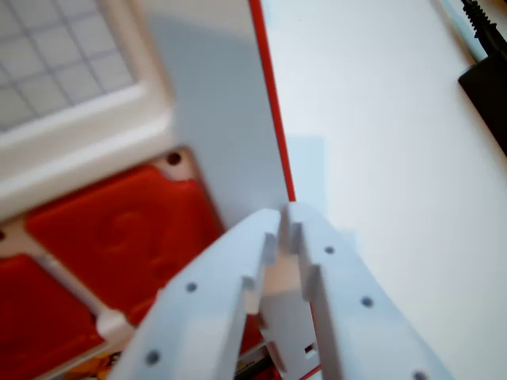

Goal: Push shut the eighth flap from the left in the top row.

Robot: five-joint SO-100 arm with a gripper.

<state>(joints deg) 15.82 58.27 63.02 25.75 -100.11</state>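
At the near centre of the wrist view, the gripper (283, 226) fills the lower frame, its two white printed fingers (341, 293) drawn together at the tips with nothing held between them. The tips sit over the right edge of a toy board (214, 119), at a thin red border strip (273, 103) that runs far to near.

Left of the tips lies a red flap (127, 229), a rounded square panel with a raised moulded figure on its face; the figure is too blurred to read. A second red flap (32, 317) shows at the lower left, parted from the first by a cream rib (71, 277). Whether either is the eighth in the top row cannot be told from this view, nor whether the nearer one lies fully shut or slightly raised. A small dark hole (173, 159) marks the board at the flap's far right corner. Beyond, a cream frame holds a pale gridded panel (55, 55).

Judgement: the flap looks like thin rigid plastic, light and hinged, smooth and likely slippery under the tips. It calls for no grasp; a push with closed tips on the flat face, away from the hinge side, should serve.

Right of the board is a white table (396, 158), with a dark object (487, 87) at the far right edge
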